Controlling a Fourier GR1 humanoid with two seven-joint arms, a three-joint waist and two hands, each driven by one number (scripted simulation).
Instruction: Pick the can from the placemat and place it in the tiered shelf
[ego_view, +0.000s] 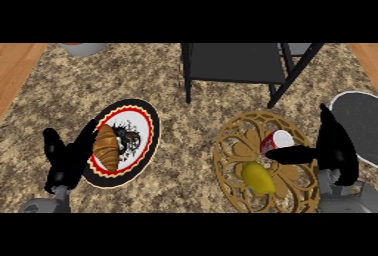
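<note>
Right now your right robot hand (332, 150) is open beside the can (275, 141), thumb touching it; the can stands upright on the placemat (229, 150), right of the tabletop's middle, shelf (236, 62) beyond.

Red and white can (275, 141) standing upright, pale end up, on a round gold openwork placemat (235, 165), near its upper right rim, dark tiered shelf (235, 62) standing well beyond it, upper centre
</note>
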